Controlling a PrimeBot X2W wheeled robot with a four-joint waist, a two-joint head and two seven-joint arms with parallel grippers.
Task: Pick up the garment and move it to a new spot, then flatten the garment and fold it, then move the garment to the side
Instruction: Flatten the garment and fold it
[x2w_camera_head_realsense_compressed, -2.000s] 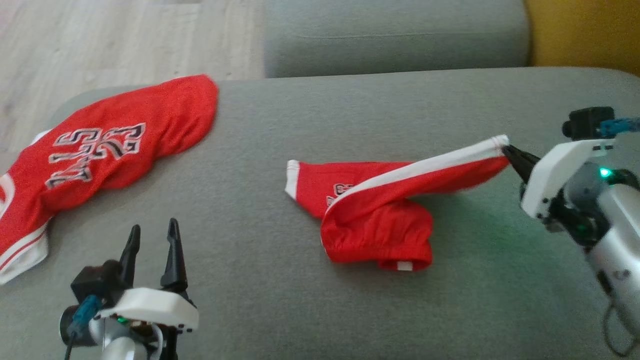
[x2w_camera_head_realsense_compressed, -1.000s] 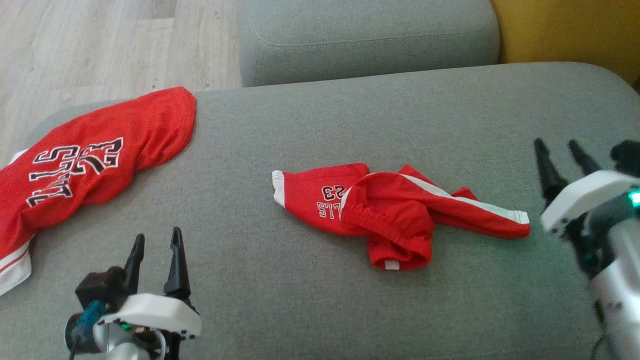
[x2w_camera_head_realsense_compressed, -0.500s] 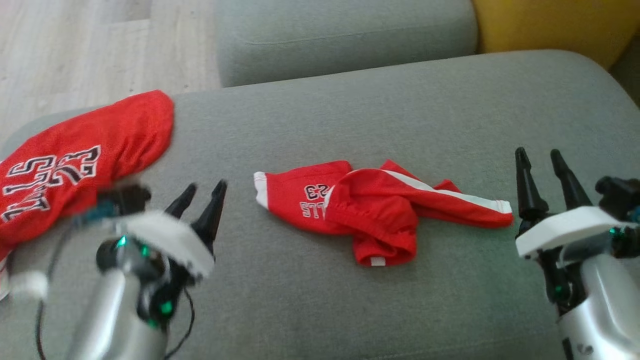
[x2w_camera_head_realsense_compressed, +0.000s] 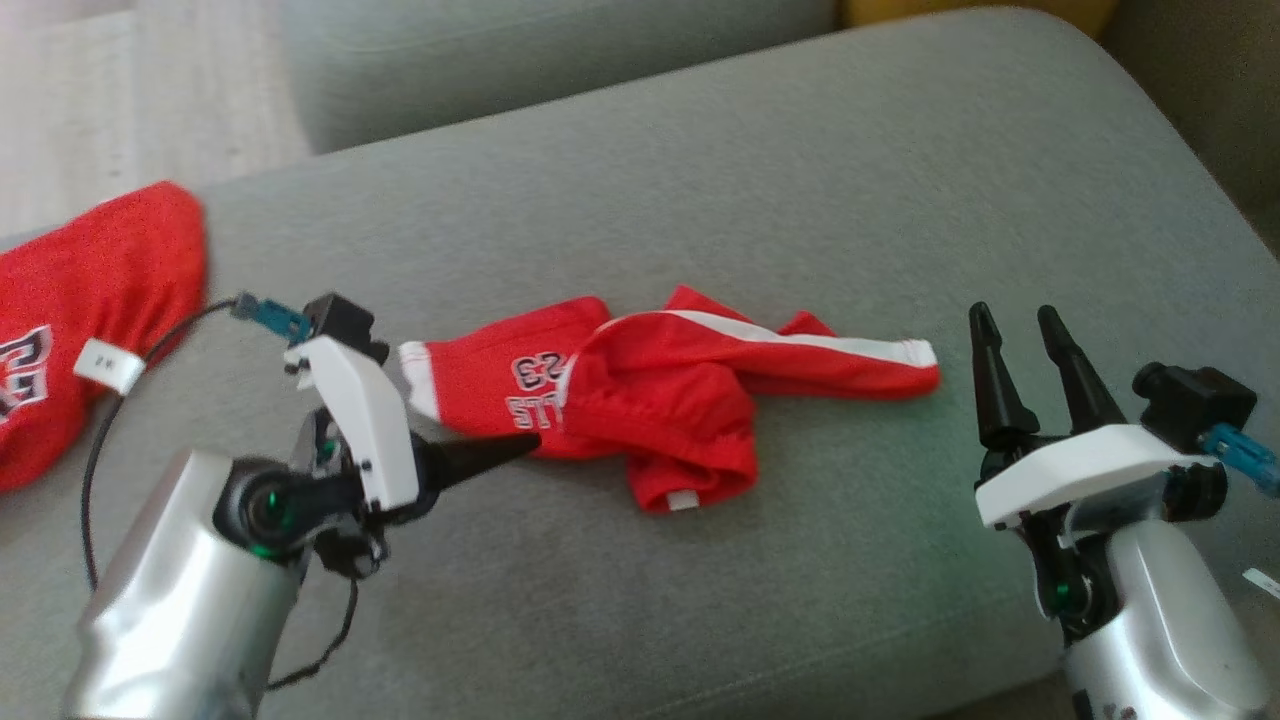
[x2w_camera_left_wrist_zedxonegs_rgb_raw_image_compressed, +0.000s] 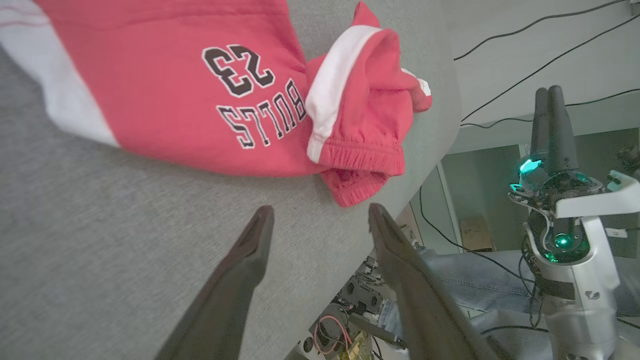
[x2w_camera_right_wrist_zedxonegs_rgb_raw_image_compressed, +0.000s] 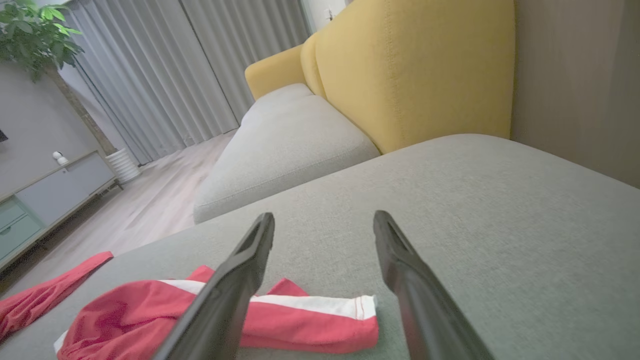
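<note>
Head view has the crumpled red shorts (x2w_camera_head_realsense_compressed: 650, 400) lying mid-way along the grey cushion (x2w_camera_head_realsense_compressed: 800, 180). Spread wide, the left jaws point at the numbered leg, probably to grasp it for flattening. The right jaws stand spread and empty beside the striped end.

Red shorts (x2w_camera_left_wrist_zedxonegs_rgb_raw_image_compressed: 165, 75): black "23" with "BULLS", white-outlined, upside down in left wrist view; red jersey (x2w_camera_head_realsense_compressed: 90, 270) left of shorts: lettering cut off, unreadable

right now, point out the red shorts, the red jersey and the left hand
red shorts (x2w_camera_head_realsense_compressed: 660, 400): head view, on the crumpled red middle.
red jersey (x2w_camera_head_realsense_compressed: 100, 270): head view, on plain red fabric near its edge.
left hand (x2w_camera_left_wrist_zedxonegs_rgb_raw_image_compressed: 320, 209): left wrist view, midway between its fingertips.
</note>
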